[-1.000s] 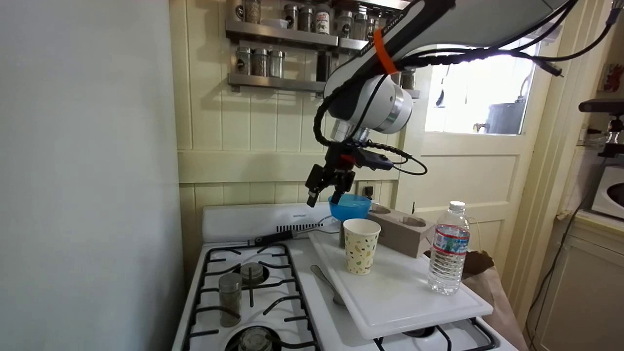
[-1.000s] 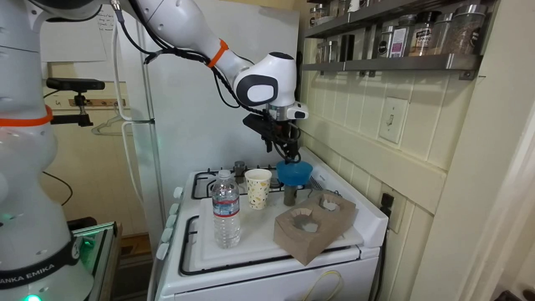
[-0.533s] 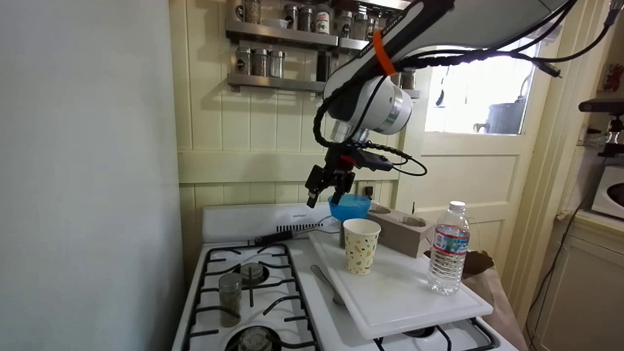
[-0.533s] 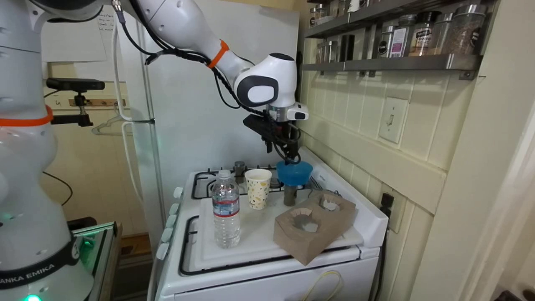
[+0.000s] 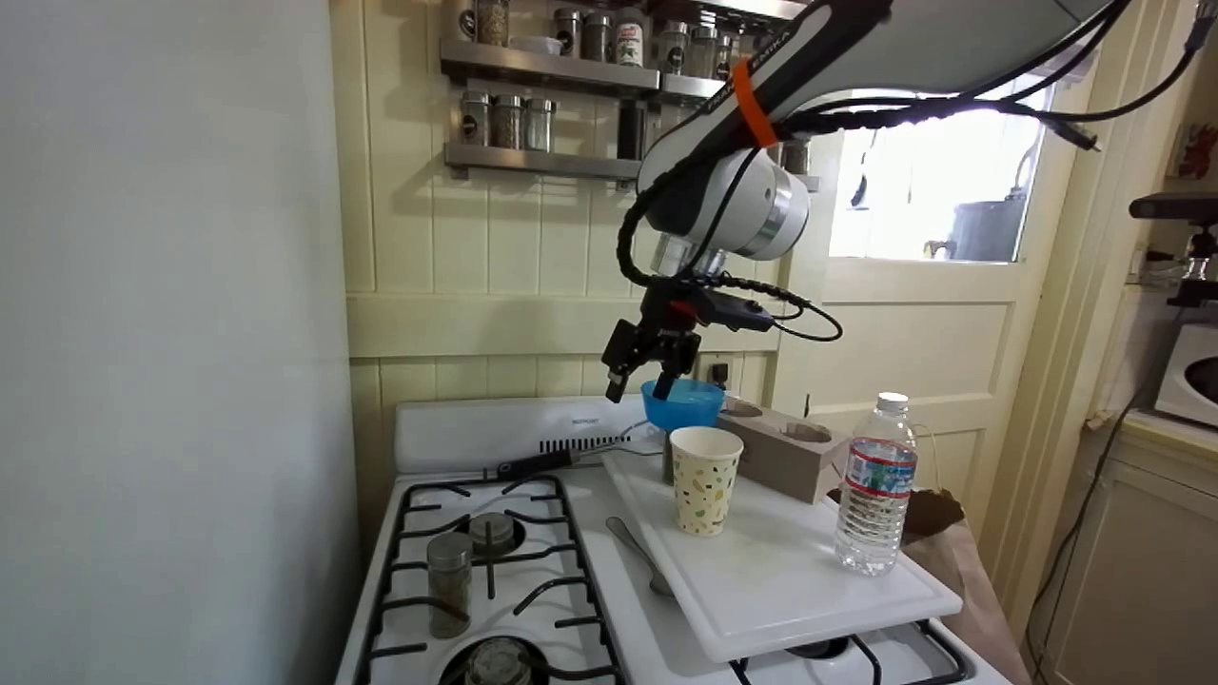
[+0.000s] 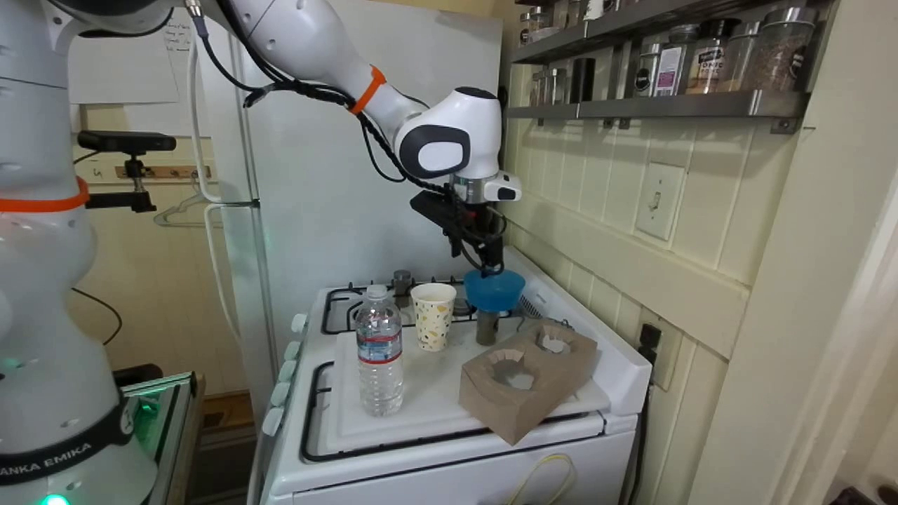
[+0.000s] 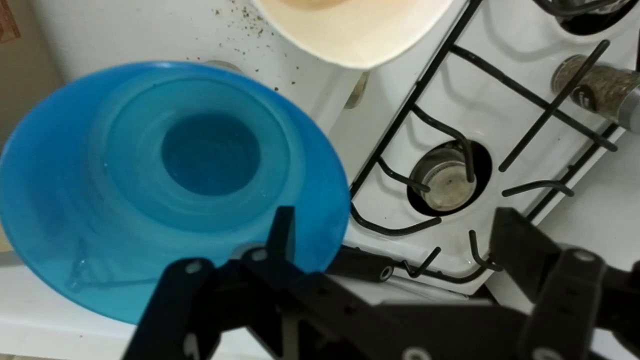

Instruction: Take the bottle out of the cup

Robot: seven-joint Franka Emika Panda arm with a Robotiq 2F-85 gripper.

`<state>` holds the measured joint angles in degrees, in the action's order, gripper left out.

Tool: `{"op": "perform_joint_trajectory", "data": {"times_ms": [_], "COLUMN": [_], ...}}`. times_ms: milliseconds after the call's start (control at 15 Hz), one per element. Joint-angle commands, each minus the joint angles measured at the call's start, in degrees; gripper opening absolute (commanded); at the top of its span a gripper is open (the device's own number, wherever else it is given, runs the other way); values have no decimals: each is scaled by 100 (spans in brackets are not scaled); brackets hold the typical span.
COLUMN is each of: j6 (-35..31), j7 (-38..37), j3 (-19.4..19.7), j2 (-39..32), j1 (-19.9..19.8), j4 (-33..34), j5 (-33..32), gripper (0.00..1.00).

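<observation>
The clear water bottle (image 5: 876, 485) stands upright on the white cutting board, apart from the cup; it also shows in an exterior view (image 6: 379, 351). The cream speckled cup (image 5: 706, 480) stands upright on the board, also in an exterior view (image 6: 433, 315); its rim shows at the top of the wrist view (image 7: 360, 40). The bottle is out of the wrist view. My gripper (image 5: 638, 392) is open and empty at the blue bowl, well away from the bottle. In the wrist view the fingers (image 7: 395, 220) are wide apart, one over the bowl's edge.
The blue bowl (image 5: 683, 406) sits on top of a jar (image 6: 487, 328) behind the cup. A cardboard holder with two holes (image 6: 530, 375) lies beside it. A spoon (image 5: 639, 555), a spice jar (image 5: 449, 585), a black-handled utensil (image 5: 538, 464) and burner grates surround the cutting board (image 5: 761, 590).
My gripper has shifted slightly, to the right in both exterior views and a little upward in one of them. It stays open. The bottle, cup and bowl have not moved.
</observation>
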<state>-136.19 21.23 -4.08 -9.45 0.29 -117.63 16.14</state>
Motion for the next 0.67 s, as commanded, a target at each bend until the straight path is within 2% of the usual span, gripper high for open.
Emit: {"op": "perform_joint_trajectory", "data": {"times_ms": [0,333,400,533,600], "j6": [460,926,1202,1159,1111], "j7": [-445,-1655,-1643,-1107,-1321], "j3": [82,279,268,266,281], "j2": [358,1264,1431,1814,1343], "j1": [17,41,30,58,39], "j4": [-92,-310,-292,-399,-77], "j5": [-458,-1858,-1878,-1503,-1634], "gripper": [100,100,100,100,100]}}
